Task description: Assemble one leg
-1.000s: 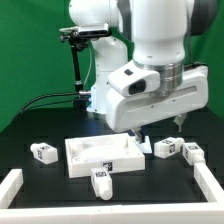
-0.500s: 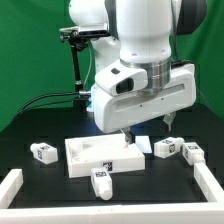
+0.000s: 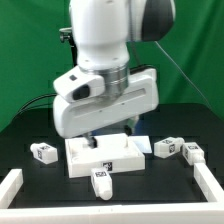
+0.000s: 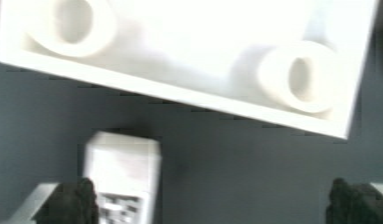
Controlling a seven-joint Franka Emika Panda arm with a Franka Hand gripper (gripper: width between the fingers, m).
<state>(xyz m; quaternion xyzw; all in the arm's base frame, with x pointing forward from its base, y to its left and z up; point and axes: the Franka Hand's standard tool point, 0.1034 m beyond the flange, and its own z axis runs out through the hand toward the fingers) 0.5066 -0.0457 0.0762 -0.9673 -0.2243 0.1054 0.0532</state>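
Several small white legs with square markers lie on the black table: one (image 3: 101, 180) in front of the white tabletop (image 3: 80, 160), one (image 3: 42, 152) at the exterior view's left, two (image 3: 167, 148) (image 3: 192, 152) at its right. My gripper (image 3: 110, 137) hangs open and empty over the tabletop. In the wrist view the tabletop (image 4: 170, 70) shows two round sockets. In that view a leg (image 4: 122, 170) on the table below appears just inside one fingertip (image 4: 72, 205) of the gripper (image 4: 214, 205). The other fingertip (image 4: 357, 203) appears far from it.
A low white frame borders the table at the front left (image 3: 10, 185) and front right (image 3: 210, 182). A black stand with a camera (image 3: 68, 35) rises behind the arm. A green backdrop closes the back.
The arm has swung toward the exterior view's left, from over the tabletop's right end to over its middle. The legs and the tabletop have not moved.
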